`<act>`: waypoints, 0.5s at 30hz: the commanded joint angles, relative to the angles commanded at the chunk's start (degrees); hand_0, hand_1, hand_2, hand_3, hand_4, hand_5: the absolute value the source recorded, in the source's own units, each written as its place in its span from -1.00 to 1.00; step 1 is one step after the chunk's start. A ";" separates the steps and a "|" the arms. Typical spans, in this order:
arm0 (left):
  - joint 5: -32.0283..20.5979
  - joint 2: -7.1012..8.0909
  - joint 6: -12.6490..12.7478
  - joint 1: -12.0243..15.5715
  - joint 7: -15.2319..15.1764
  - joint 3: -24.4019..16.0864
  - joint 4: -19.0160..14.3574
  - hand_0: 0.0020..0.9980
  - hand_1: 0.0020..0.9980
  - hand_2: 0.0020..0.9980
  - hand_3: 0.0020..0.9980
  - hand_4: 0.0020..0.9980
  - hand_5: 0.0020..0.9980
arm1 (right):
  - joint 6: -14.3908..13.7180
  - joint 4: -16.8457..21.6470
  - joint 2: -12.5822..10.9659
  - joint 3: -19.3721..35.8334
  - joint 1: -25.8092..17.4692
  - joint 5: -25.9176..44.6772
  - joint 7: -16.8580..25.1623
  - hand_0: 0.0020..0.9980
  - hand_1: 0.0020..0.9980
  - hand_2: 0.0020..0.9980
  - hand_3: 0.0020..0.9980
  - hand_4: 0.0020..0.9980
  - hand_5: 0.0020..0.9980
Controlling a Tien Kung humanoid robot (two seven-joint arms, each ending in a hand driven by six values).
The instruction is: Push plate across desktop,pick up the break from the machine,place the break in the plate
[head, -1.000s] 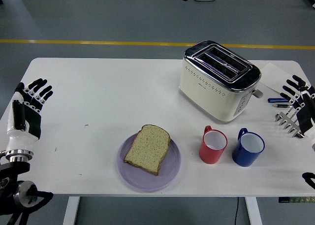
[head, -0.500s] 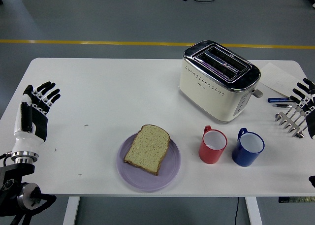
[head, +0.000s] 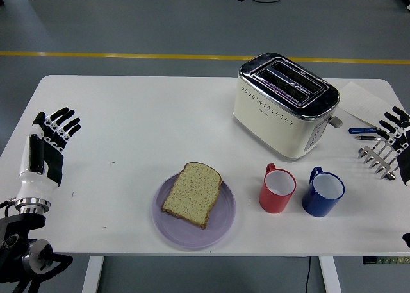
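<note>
I see the bread (head: 191, 193) lying on the purple plate (head: 221, 226), lower centre of the counter (head: 141, 113); toaster (head: 285, 107) upper right. Left hand (head: 46, 152) at left edge, fingers spread, empty. Right hand (head: 398, 139) is cropped at right edge; fingers look spread, empty.

- A white bench (head: 128, 113) carries everything, its near edge running along the bottom of the view.
- A lilac plate (head: 221, 224) lies near the middle of the near edge.
- A red mug (head: 277, 189) and a blue mug (head: 323, 192) stand side by side further toward the right edge.
- A cream and chrome toaster (head: 286, 104) stands toward the far right corner.
- A sheet of paper (head: 363, 104) and pens (head: 362, 131) lie at the right edge.
- A metal rack lies at the right edge, nearer than the pens.
</note>
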 joint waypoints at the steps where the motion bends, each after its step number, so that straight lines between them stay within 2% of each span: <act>1: 0.12 0.00 -0.10 -0.06 0.22 -0.04 0.00 0.50 0.46 0.51 0.32 0.06 1.00 | 0.01 0.01 0.00 0.03 -0.01 -0.06 -0.02 0.53 0.48 0.51 0.49 0.07 0.16; 15: 1.09 -0.37 -0.91 -0.44 1.56 -1.32 0.40 0.51 0.48 0.53 0.32 0.07 1.00 | -0.26 0.02 -0.04 1.05 -0.22 -0.77 0.23 0.53 0.47 0.50 0.49 0.07 0.13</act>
